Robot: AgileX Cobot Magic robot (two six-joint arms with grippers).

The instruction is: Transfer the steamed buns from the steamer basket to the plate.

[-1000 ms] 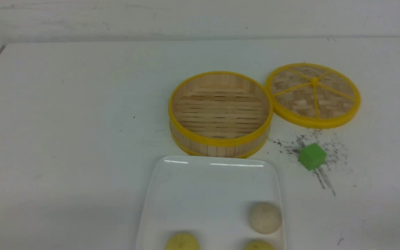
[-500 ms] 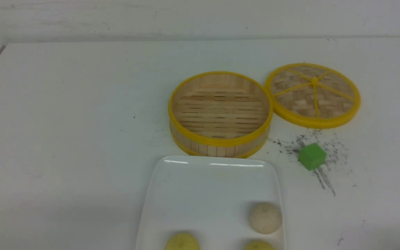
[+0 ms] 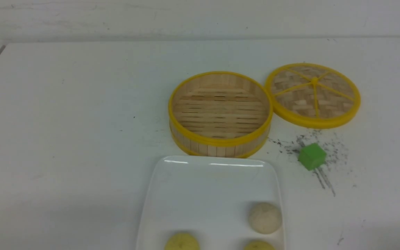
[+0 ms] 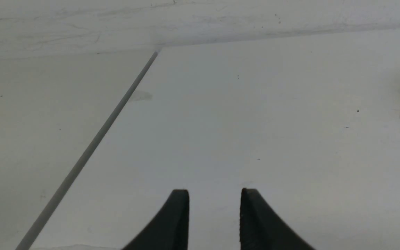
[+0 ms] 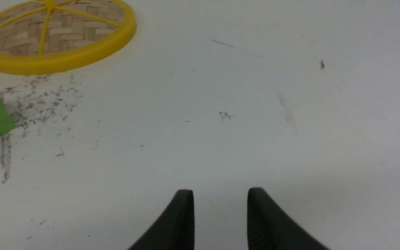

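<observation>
Lying on the plate (image 3: 203,194) at the bottom centre of the front frame: all three steamed buns, the off-white bun (image 3: 265,217) at the lower right, one pale yellow bun (image 3: 182,242) at the bottom edge left of centre, another pale yellow bun (image 3: 259,246) cut off by the bottom edge beneath the off-white one. Sitting just above the plate at frame centre: the steamer basket (image 3: 220,142), showing nothing but bare slats inside. Resting at the upper right, rim touching or nearly touching the basket: the woven lid (image 3: 313,94). Standing below the lid, among dark smudges on the table (image 3: 64,121): a green cube (image 3: 311,156).

Hovering over bare table in the left wrist frame: the left gripper (image 4: 214,194), jaws spread a little, pinching nothing. Hovering likewise in the right wrist frame: the right gripper (image 5: 220,194), jaws parted by a similar gap, holding nothing, with the lid at the upper left and the cube at the left edge. Neither arm showing in the front frame.

Looking unfinished, judging by the empty basket. Remaining risks: two buns sitting close to the plate's near edge, so rolling off with any nudge to the plate; an arm sweeping low across the centre, clipping the basket wall or knocking the off-white bun toward the right rim.
</observation>
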